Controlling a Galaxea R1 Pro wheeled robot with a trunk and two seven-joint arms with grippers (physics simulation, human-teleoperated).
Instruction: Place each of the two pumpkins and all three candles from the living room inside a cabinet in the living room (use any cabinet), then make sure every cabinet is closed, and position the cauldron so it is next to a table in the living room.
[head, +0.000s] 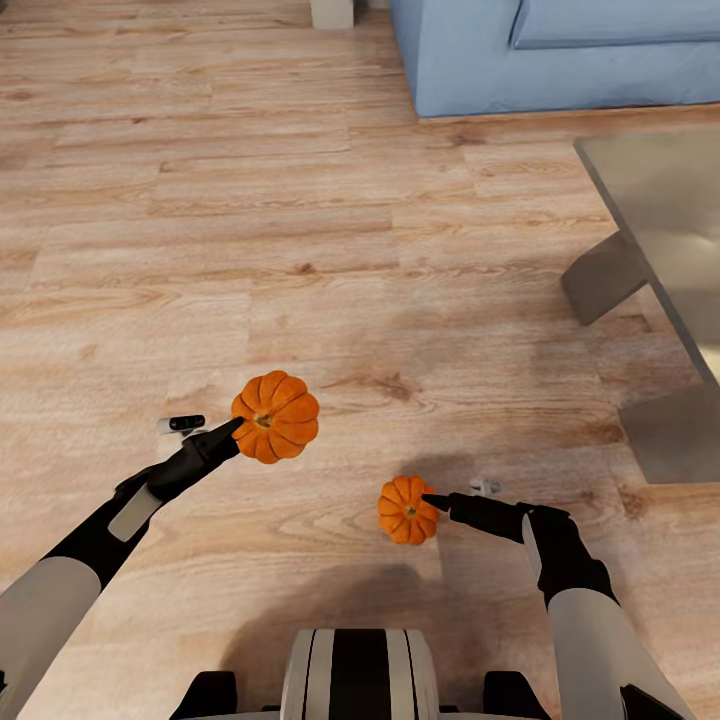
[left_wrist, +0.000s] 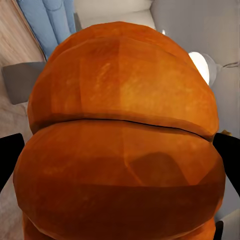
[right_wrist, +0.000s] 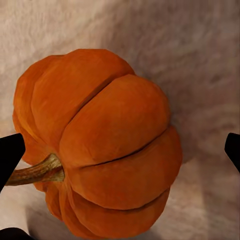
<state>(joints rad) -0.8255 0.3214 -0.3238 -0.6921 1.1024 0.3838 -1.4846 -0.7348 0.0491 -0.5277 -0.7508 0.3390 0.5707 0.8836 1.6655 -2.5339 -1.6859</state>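
Note:
My left gripper is shut on the larger-looking orange pumpkin and holds it above the wooden floor. That pumpkin sits close to the camera in the left wrist view, between two black fingers. The second pumpkin is lower, close to the floor. My right gripper stands open around it. In the right wrist view this pumpkin has its stem beside one finger, with a gap to the other finger. The grey-topped table stands at the right. Candles, cabinet and cauldron are out of view.
A blue sofa runs along the far side. The table's grey legs stand close to my right arm. Wooden floor stretches ahead and to the left. My own base is at the picture's lower edge.

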